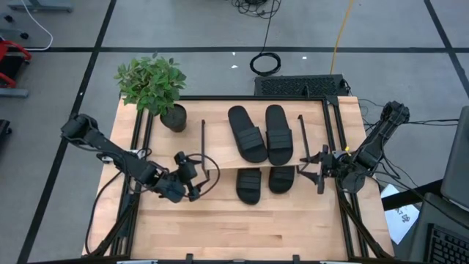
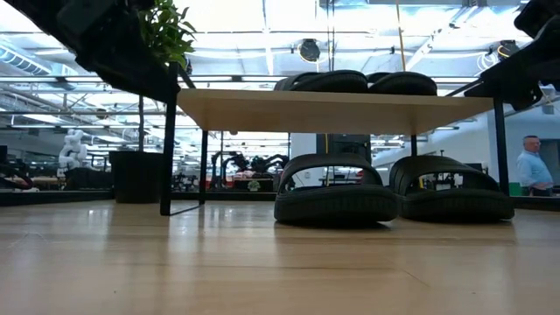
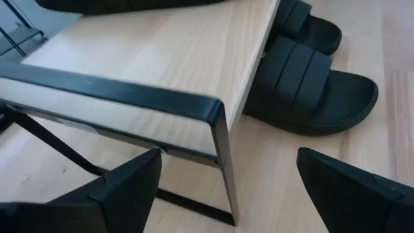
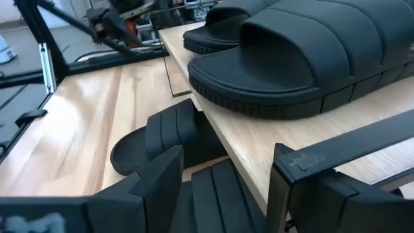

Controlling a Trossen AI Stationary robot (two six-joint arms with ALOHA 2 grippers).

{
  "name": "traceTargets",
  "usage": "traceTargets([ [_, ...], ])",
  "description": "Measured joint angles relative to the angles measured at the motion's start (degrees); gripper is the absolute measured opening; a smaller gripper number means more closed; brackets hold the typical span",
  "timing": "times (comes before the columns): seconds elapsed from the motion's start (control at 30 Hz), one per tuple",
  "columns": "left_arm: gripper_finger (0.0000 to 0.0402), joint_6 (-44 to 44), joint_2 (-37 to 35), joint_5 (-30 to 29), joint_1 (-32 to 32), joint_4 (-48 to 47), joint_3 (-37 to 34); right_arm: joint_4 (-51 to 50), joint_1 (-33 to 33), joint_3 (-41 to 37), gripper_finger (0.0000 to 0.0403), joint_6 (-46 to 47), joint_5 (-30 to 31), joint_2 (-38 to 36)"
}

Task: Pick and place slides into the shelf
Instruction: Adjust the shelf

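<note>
Slides look basically sorted: two (image 1: 257,133) sit on top of the shelf (image 1: 223,155), two more (image 2: 394,191) tucked under it on the table. Left gripper (image 1: 196,177) and right gripper (image 1: 316,169) hover at either end, both spread and empty. Nothing obvious left to place.

Four black slides (image 1: 247,133) are showing: two (image 1: 278,134) lying on the one shelf (image 1: 217,143), two (image 1: 249,185) sitting under it. One potted plant (image 1: 154,84) is standing on the worktop (image 1: 242,224).
</note>
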Motion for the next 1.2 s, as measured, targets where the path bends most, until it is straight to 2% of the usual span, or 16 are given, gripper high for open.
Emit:
traceTargets([
  [0.2,0.0367,-1.09,0.2,0.66,-0.04,-0.02,-0.02,-0.68,0.0,-0.2,0.0231,1.98,4.62,0.17],
  [0.53,0.0367,-1.21,0.2,-0.35,-1.43,-0.1,-0.04,2.02,0.17,-0.81,0.0231,8.99,4.5,0.69],
  [0.77,0.0367,-2.42,0.18,-2.73,-2.77,-2.31,-0.07,18.35,2.46,-6.06,0.0231,1.94,3.17,0.98],
  [0.93,0.0367,-3.72,0.16,-6.0,-3.94,-2.58,-0.09,20.55,2.97,-6.32,0.0231,-1.3,3.16,0.98],
  [1.2,0.0367,-4.12,-2.93,-11.23,-4.73,-3.82,-0.09,20.4,2.97,-6.31,0.0231,-1.5,3.1,0.98],
])
